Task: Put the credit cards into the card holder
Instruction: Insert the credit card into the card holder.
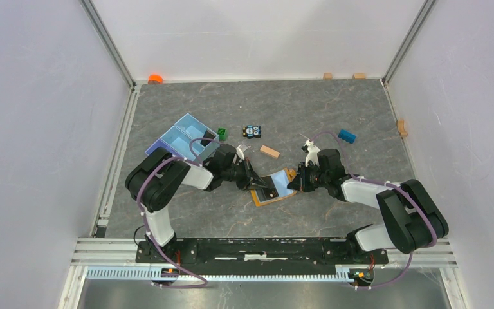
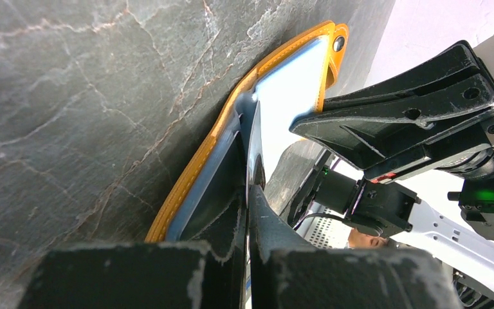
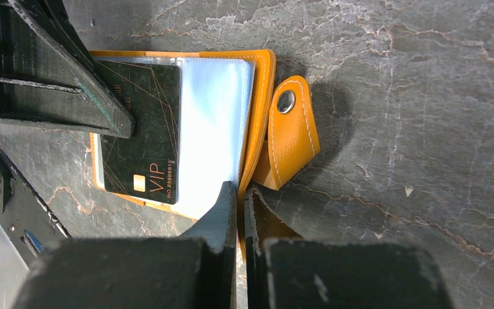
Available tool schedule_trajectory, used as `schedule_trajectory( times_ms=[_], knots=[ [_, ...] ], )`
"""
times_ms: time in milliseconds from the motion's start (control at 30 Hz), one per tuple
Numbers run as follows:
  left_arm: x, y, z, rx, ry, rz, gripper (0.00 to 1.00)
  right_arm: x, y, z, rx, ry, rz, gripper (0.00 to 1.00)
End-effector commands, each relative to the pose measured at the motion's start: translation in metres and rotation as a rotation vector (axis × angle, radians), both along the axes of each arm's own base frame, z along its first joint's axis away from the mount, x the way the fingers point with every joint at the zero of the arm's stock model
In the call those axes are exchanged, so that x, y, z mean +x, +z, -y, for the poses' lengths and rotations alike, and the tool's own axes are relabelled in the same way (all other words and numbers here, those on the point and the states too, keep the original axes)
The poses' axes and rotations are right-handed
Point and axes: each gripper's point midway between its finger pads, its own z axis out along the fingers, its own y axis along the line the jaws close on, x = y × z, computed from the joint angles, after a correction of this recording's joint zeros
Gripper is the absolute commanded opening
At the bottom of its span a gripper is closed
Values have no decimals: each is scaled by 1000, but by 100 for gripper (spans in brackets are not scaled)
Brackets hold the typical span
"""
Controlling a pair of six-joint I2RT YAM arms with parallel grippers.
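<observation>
The orange card holder (image 3: 262,96) lies open on the stone table, pale pocketed inside facing up, snap tab (image 3: 291,132) flopped to its right. A black "VIP" credit card (image 3: 143,129) lies flat on the pale inside, by its near-left edge. My left gripper (image 2: 252,187) is shut on that card's edge; its fingers (image 3: 58,84) come in from the upper left of the right wrist view. My right gripper (image 3: 241,191) is shut on the card holder's orange rim beside the tab. From above, both grippers (image 1: 255,182) (image 1: 296,182) meet at the card holder (image 1: 262,198).
A light blue divided tray (image 1: 186,138) stands behind the left arm. A green block (image 1: 222,134), a small toy, a wooden block (image 1: 269,152) and a blue block (image 1: 347,136) lie behind the card holder. Small blocks sit along the back wall (image 1: 327,75).
</observation>
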Motion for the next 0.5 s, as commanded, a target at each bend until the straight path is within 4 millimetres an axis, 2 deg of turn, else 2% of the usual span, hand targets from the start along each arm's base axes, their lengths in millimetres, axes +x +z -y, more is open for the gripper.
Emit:
schedule_trajectory(
  times_ms=[0, 467],
  knots=[
    [-4, -22, -11, 65, -9, -16, 2, -20, -37, 36, -200, -36, -85, 0],
    [-5, -28, -14, 92, -5, -35, 2, -20, -38, 36, -203, -42, -87, 0]
  ],
)
